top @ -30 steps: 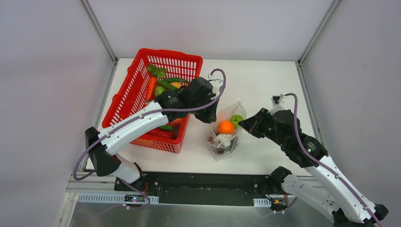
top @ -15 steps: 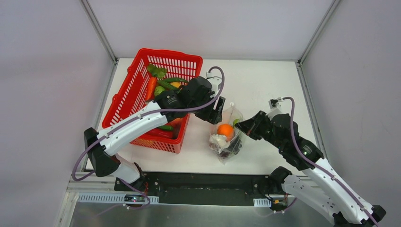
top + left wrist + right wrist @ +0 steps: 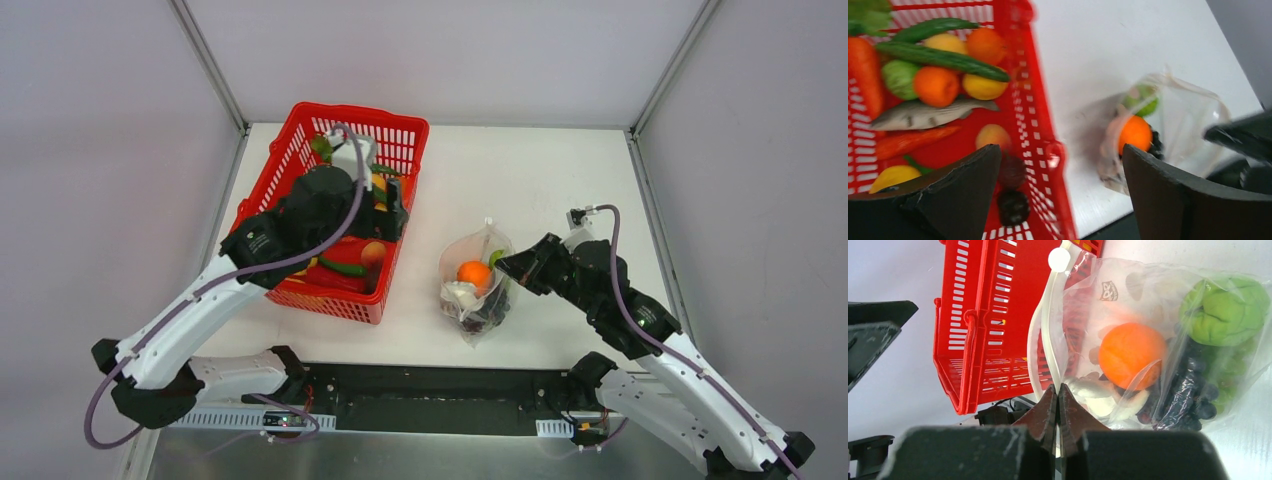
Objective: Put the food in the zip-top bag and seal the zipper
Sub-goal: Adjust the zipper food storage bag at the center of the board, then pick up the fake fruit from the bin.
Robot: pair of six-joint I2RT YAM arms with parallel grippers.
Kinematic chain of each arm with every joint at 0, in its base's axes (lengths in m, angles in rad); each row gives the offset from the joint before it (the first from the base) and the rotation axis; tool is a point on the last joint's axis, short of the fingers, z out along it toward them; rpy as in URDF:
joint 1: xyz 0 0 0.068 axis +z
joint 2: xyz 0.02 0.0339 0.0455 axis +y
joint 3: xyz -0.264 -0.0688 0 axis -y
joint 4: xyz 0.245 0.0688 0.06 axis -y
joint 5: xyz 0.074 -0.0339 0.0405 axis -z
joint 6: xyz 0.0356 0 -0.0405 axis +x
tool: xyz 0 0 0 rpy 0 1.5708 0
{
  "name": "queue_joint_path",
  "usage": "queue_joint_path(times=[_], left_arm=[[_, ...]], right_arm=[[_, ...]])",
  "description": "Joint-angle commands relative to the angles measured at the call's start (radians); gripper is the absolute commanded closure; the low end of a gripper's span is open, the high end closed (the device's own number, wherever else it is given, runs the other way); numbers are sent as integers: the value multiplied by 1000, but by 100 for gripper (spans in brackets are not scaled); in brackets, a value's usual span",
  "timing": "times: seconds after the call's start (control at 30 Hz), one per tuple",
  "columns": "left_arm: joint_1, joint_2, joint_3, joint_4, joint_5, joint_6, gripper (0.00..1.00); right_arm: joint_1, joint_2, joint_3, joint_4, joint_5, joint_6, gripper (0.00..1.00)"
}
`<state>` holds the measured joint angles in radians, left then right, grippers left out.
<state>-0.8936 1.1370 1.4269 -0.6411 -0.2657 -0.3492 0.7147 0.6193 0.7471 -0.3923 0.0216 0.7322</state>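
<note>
Zip-top bag [image 3: 478,285]: on the white bench [image 3: 560,170] toward its near edge, just right of the red basket [image 3: 300,150]; holds orange ball [image 3: 473,272], grapes [image 3: 1188,390], green piece [image 3: 1228,310] and garlic [image 3: 1093,390]; placed much as half a second ago. Right gripper [image 3: 1058,395]: jaws pressed together, still pinching the bag's edge strip. Left gripper [image 3: 1060,165]: at the bag's left side a second ago, now back over the basket, jaws spread wide, empty.

A red mesh basket [image 3: 335,298] stands on the white table [image 3: 560,170], apparently tight against its left edge.
</note>
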Motion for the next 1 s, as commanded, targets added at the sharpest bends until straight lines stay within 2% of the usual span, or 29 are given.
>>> queue_joint_path(times=[0.0,0.1,0.2,0.47,0.67,0.97], left_arm=[[151,-99,-120,-35,-92,-45,4],[272,-166,-224,-12,-67,-76,1],[356,-170,-282,-27,-118,-86,1],[581,18,-312,-102,-130,-88,1],[624,147,-334,-83,-197,-71,2],[643,219,-361,-56,-254,-36,2]], right_arm=[[-2,0,24,41,7,6,99],[-3,3,27,41,9,6,99],[-2,12,32,41,4,8,99],[-3,13,31,48,1,26,99],[-3,15,39,43,-2,17,99],[-3,0,42,34,3,3,99]])
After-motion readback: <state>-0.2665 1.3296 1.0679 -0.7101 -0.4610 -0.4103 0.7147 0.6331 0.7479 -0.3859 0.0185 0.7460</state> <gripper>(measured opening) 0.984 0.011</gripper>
